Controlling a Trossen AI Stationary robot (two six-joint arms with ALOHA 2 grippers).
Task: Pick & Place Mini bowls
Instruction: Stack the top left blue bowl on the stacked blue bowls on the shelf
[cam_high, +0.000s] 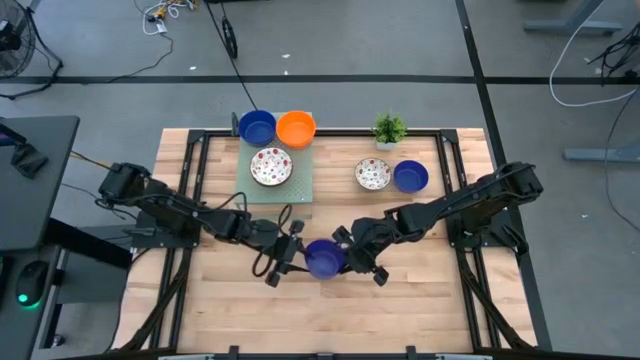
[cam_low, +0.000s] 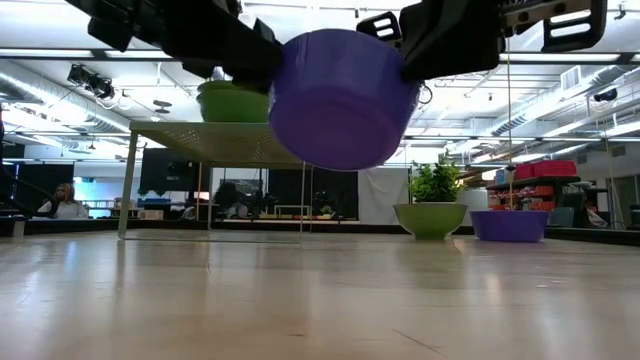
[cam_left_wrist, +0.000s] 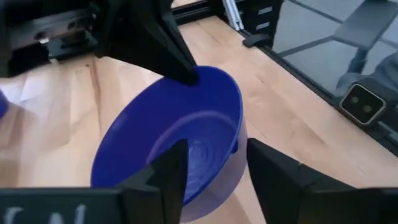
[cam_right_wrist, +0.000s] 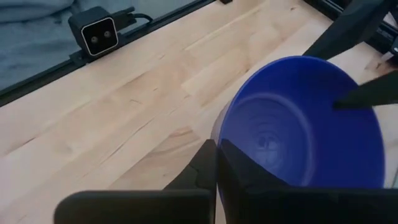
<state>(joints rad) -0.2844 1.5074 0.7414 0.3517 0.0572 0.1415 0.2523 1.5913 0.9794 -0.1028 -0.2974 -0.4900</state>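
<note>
A dark blue mini bowl (cam_high: 322, 258) hangs over the middle of the table between my two grippers, clear of the wood and tilted in the low view (cam_low: 340, 100). My right gripper (cam_right_wrist: 216, 165) is shut on its right rim. My left gripper (cam_left_wrist: 217, 174) is open at the opposite rim, one finger over the bowl's hollow and one outside its wall. On the green mat (cam_high: 300, 185) at the far left stand a blue bowl (cam_high: 257, 127), an orange bowl (cam_high: 296, 127) and a floral bowl (cam_high: 271, 166). A second floral bowl (cam_high: 373, 174) and a blue one (cam_high: 411, 176) stand at the far right. My right gripper pinches the bowl's rim (cam_right_wrist: 231, 163) on the side toward the table's right, with the wall between its two fingers. The fingers come from the right, slanting down. The bowl is lifted clear of the table and tilted. My left gripper stands astride the opposite rim (cam_left_wrist: 240, 134); I cannot tell whether a finger touches it.
A small green potted plant (cam_high: 389, 128) stands at the far edge, right of the mat. Black frame rails (cam_high: 200, 160) run along the table's sides. Bare wood (cam_high: 330, 320) lies toward the near edge below the held bowl.
</note>
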